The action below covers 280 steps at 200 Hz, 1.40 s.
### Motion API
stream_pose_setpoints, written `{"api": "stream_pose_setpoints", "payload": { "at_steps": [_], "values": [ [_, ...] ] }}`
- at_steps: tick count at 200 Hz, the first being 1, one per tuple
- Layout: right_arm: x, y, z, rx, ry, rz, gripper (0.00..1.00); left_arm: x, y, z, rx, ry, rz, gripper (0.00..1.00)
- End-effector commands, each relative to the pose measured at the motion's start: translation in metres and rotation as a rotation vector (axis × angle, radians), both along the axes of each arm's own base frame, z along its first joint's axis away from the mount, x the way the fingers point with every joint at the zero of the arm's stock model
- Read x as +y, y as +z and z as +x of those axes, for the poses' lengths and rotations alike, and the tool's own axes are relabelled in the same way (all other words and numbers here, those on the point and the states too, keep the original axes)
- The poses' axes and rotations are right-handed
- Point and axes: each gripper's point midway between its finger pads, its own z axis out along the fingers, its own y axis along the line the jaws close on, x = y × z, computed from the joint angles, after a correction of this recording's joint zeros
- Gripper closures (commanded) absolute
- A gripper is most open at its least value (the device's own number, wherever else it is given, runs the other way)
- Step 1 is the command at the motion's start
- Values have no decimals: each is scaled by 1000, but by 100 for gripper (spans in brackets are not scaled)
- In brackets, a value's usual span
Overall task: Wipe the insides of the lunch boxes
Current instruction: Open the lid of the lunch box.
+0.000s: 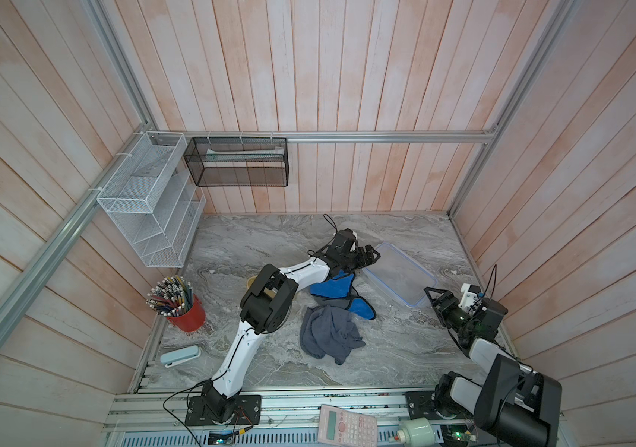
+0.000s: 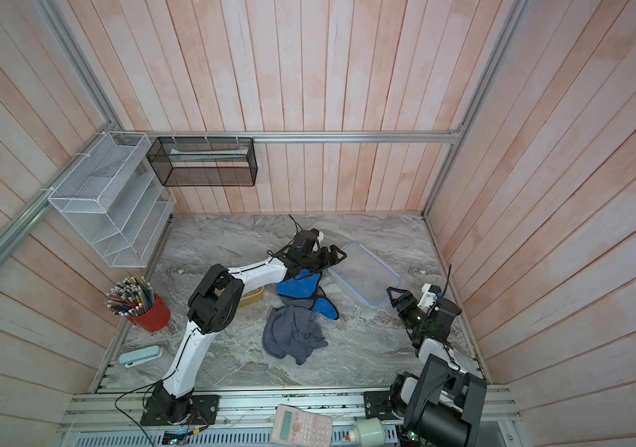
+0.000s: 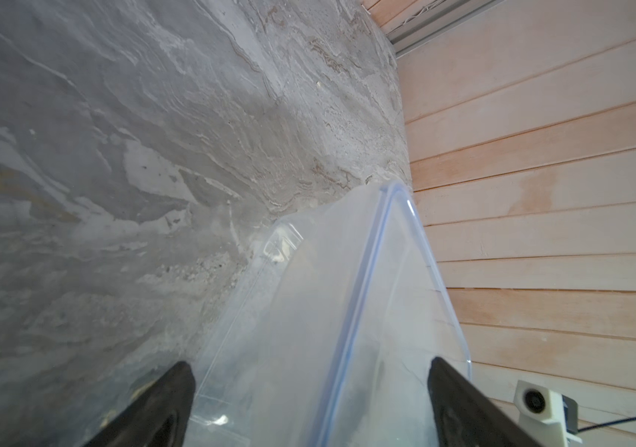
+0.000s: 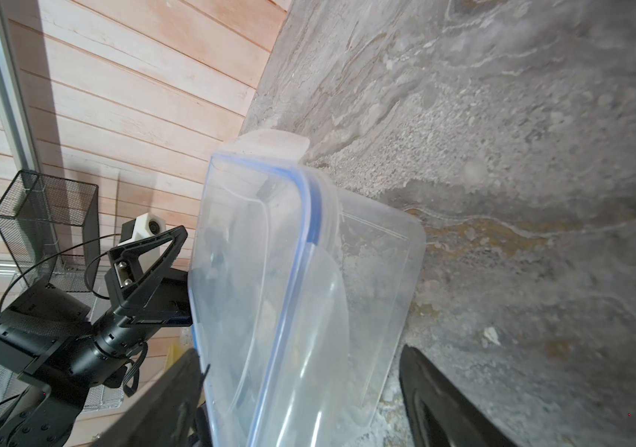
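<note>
Sitting flat on the marble table, the clear lunch box is wearing its blue-rimmed lid. The left gripper and right gripper are hanging at opposite corners of that box, jaws wide, holding nothing. The blue cloth is lying just beside it, the yellow lunch box farther off. Pinching the slippery plastic too hard could be sending it sliding away.

Pale pink plank walls enclose a grey marble tabletop, framed by aluminium rails.
</note>
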Motion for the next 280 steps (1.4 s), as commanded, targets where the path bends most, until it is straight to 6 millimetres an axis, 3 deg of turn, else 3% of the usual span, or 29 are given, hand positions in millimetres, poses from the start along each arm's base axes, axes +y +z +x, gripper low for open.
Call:
{"api": "stream_pose_setpoints", "payload": {
  "at_steps": [1, 45, 138, 180, 212, 280],
  "values": [
    [2, 16, 2, -69, 31, -26, 21, 4, 36, -1, -68, 32, -51, 6],
    [8, 24, -4, -93, 41, -19, 28, -1, 39, -15, -66, 26, -65, 6],
    [29, 62, -10, -222, 119, -60, 41, -15, 31, -14, -35, 4, -112, 6],
    [50, 64, -10, -245, 200, -131, 46, -21, 35, -13, -35, -9, -145, 6],
    [51, 61, -4, -230, 202, -184, 50, -22, 36, -15, -35, -17, -151, 6],
    [53, 72, -3, -253, 195, -265, 78, -15, 37, -15, -23, -9, -183, 6]
  ]
}}
